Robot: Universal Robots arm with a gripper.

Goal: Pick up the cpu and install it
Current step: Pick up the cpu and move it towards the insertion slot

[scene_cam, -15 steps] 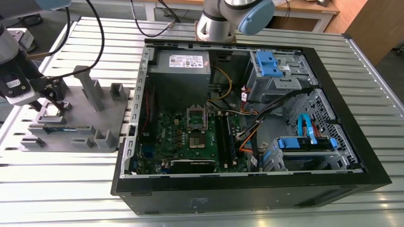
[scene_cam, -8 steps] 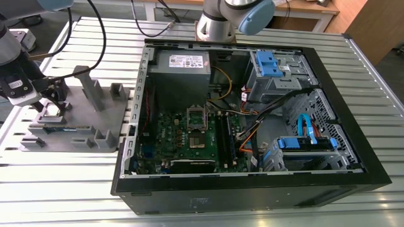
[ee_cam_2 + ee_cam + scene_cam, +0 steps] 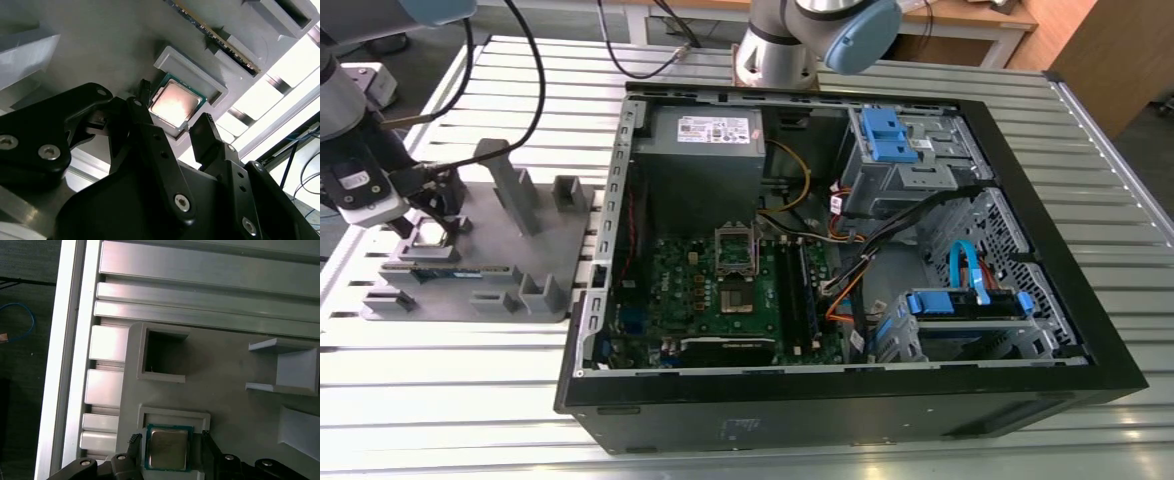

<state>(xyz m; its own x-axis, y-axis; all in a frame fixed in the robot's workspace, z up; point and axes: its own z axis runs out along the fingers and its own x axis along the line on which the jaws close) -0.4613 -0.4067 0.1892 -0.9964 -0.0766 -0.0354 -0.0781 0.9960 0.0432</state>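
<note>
Over the grey block tray (image 3: 520, 250) on the worktop (image 3: 454, 400), at the exterior view's left, we are hovering with our jaws open, one finger on either side of the cpu (image 3: 175, 103), which is lying flat in its shallow tray pocket, silvery top upward
</note>
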